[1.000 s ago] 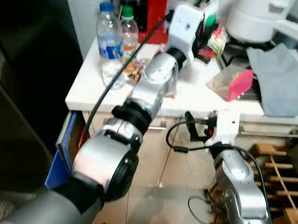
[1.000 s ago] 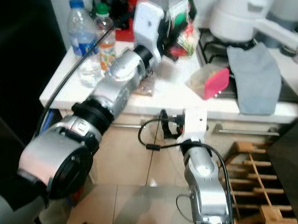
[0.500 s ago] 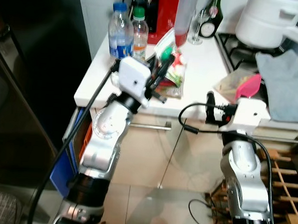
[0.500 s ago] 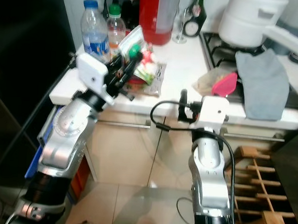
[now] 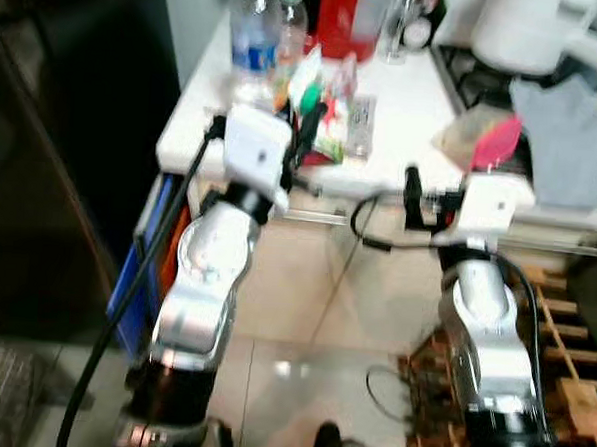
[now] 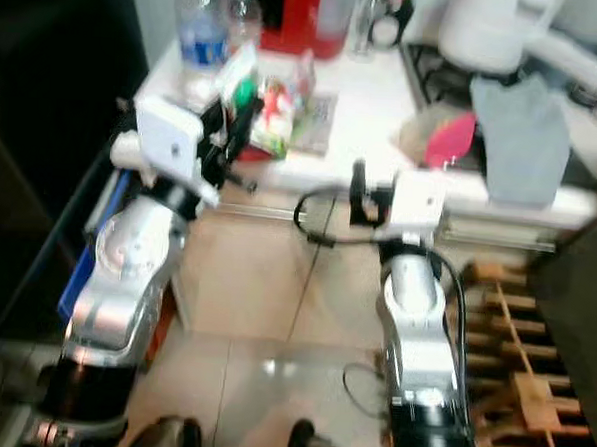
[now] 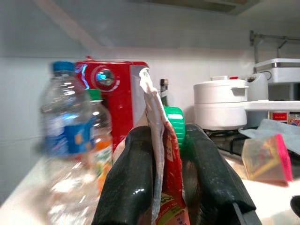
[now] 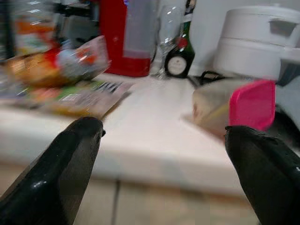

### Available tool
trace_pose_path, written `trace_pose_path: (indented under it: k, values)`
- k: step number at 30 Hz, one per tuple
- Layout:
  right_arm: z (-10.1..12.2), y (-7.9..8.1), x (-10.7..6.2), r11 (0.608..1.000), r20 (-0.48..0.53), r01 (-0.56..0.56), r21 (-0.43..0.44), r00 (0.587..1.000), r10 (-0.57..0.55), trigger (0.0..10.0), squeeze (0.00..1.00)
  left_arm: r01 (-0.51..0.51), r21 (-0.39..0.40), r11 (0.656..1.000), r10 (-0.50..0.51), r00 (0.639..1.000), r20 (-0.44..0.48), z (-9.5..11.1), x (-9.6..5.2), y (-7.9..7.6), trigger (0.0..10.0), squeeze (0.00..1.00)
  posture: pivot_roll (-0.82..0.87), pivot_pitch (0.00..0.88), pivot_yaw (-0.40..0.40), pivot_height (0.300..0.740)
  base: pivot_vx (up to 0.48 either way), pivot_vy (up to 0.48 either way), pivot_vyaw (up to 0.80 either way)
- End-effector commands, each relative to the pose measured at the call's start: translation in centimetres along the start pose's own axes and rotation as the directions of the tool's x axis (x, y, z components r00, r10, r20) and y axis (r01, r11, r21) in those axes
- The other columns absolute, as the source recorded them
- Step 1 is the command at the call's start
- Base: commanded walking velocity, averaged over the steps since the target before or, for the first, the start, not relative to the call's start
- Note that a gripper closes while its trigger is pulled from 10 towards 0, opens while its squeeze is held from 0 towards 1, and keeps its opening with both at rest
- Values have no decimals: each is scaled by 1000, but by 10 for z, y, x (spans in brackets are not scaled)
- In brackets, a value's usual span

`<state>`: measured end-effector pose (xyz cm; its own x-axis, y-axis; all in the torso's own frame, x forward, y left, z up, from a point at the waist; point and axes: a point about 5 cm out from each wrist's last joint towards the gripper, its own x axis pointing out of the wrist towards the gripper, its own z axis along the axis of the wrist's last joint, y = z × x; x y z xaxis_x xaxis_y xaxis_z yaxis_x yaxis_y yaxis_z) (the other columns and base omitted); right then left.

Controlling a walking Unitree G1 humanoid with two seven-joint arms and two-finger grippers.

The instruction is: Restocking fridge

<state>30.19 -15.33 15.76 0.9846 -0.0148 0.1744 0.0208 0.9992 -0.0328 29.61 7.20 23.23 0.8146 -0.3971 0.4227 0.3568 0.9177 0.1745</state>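
Your left gripper [image 7: 164,183], low centre of its wrist view, is clamped on a thin red-and-white snack packet [image 7: 161,154]. Your right gripper [image 8: 164,154] stands wide apart, empty, at the counter edge [image 8: 140,161]. The packet is limp and glossy, pinched by one edge; it may slip out or snag the water bottle [image 7: 65,126] just beyond.

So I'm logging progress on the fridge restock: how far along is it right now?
Early on. Done: the left end effector has picked up a food packet, its fingers shut on it in front of the counter. In hand: that one packet, not yet carried to any fridge. Left: two bottles and more packets sit on the counter; the right end effector is open, holding nothing.
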Motion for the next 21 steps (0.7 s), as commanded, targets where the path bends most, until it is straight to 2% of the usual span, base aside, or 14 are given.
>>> trace_pose_path:
  k: [1,4,11,15,16,18,20,21]
  values:
    - [-7,-6,-1,1000,-23,15,6,1000,-15,10000,0,16,-19,1000,-16,1000,10,4,4,-6,10000,0,3,0,-58,740,-469,0,0]
    - [-16,-4,-2,999,-62,21,28,998,-20,10000,0,4,-22,1000,-4,1000,-4,4,7,-2,10000,0,11,0,-55,740,-470,0,0]
    - [-18,2,-1,999,-67,3,32,998,-1,10000,0,13,-12,1000,-13,999,-42,-4,5,-2,10000,0,11,0,-54,740,-469,0,0]
    - [-21,1,1,1000,-74,0,24,997,2,10000,0,-10,-2,1000,10,992,-126,-18,4,0,10000,0,5,0,-52,740,0,0,0]
    - [-23,0,1,1000,-79,-7,16,997,8,10000,0,-33,-19,999,30,989,-146,-23,0,5,10000,0,7,0,-55,740,0,0,0]
    - [-26,-1,2,1000,-90,-8,10,996,9,10000,0,-24,-8,1000,23,988,-155,-27,-3,7,10000,0,9,0,-55,740,0,0,0]
    - [-29,-2,3,1000,-101,-4,14,995,6,10000,0,-29,-19,999,26,986,-162,-30,-5,9,10000,0,16,0,-55,740,0,-274,0]
    - [-35,-2,5,1000,-125,4,23,992,-1,10000,0,-54,-19,998,50,981,-188,-39,-7,13,10000,0,19,0,-49,740,0,-480,0]
